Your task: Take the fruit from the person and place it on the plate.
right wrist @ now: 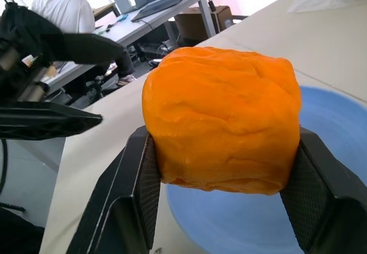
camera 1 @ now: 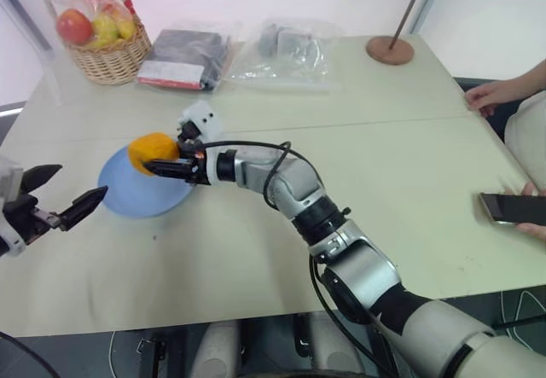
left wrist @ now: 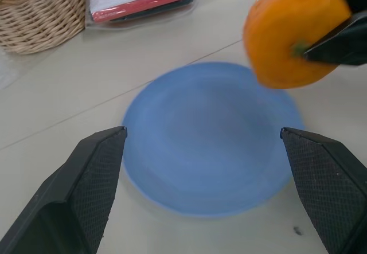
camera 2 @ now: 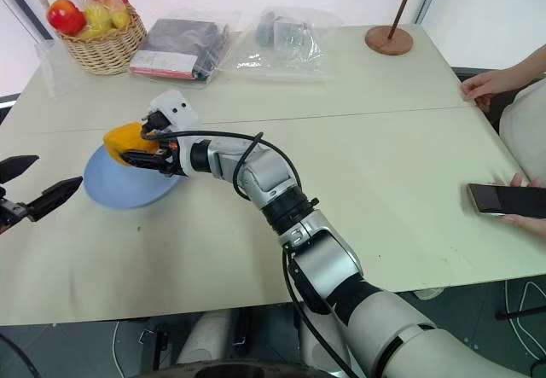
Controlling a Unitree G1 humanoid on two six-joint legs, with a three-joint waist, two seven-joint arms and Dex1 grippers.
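Pinching the orange fruit [camera 1: 152, 150] between its two black fingers, the right hand [camera 1: 166, 167] holds it just above the near-right edge of the light-blue plate [camera 1: 136, 194] on the worktop [camera 1: 392, 182]. The left hand [camera 1: 68, 194] hangs beside the plate with its fingers spread and nothing between them. A person's hand [camera 1: 485, 96] rests at the worktop's right edge, well apart from the plate.

From the head we look forward and down across the pale beige table [camera 1: 409, 182]; both eyes share the round light-blue plate [camera 2: 119, 186] near its left edge; each wrist camera sits close above that plate, facing the other.
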